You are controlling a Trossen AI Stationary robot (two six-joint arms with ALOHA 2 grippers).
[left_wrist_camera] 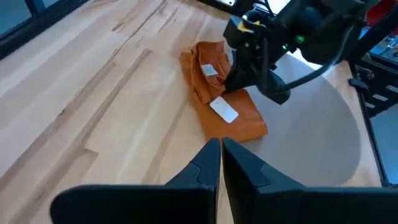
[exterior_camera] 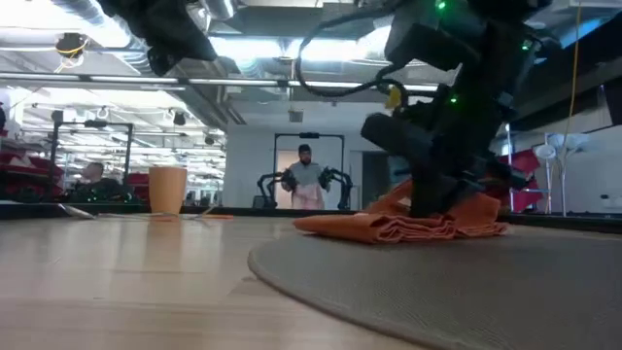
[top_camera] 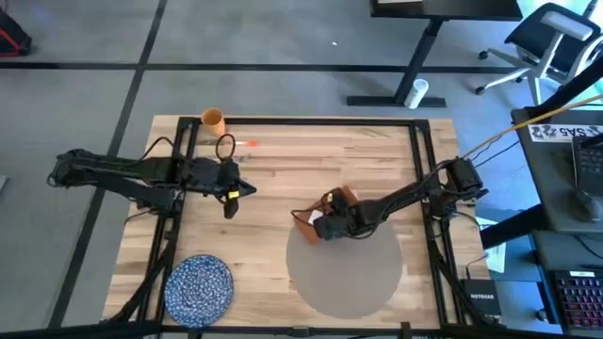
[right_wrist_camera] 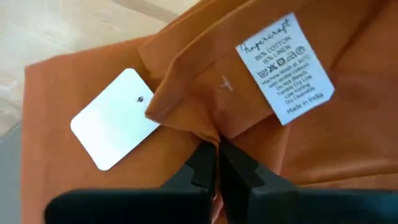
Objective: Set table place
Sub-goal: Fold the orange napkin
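A rust-orange napkin (top_camera: 337, 200) lies crumpled at the far edge of the round grey placemat (top_camera: 344, 268), partly on the mat and partly on the wooden table (top_camera: 301, 160). It carries a white card tag (right_wrist_camera: 115, 118) and a care label (right_wrist_camera: 286, 65). My right gripper (right_wrist_camera: 217, 152) is down on the napkin, shut on its cloth. My left gripper (top_camera: 249, 189) hovers shut and empty over the table's left half, pointing toward the napkin (left_wrist_camera: 221, 102). My right gripper pinches a raised fold of the napkin (right_wrist_camera: 208, 127) between its two fingertips, close to the card tag. The fingers come from above, slanting in from the table's right. The cloth puckers at the tips, and the napkin rests on the mat and table (exterior_camera: 408, 229).
A blue speckled plate (top_camera: 199, 287) sits at the near left of the table. An orange cup (top_camera: 214, 119) stands at the far left edge, with a small thin object (top_camera: 248, 143) beside it. Black frame rails (top_camera: 419, 160) border the tabletop. Bare wood lies between the two arms.
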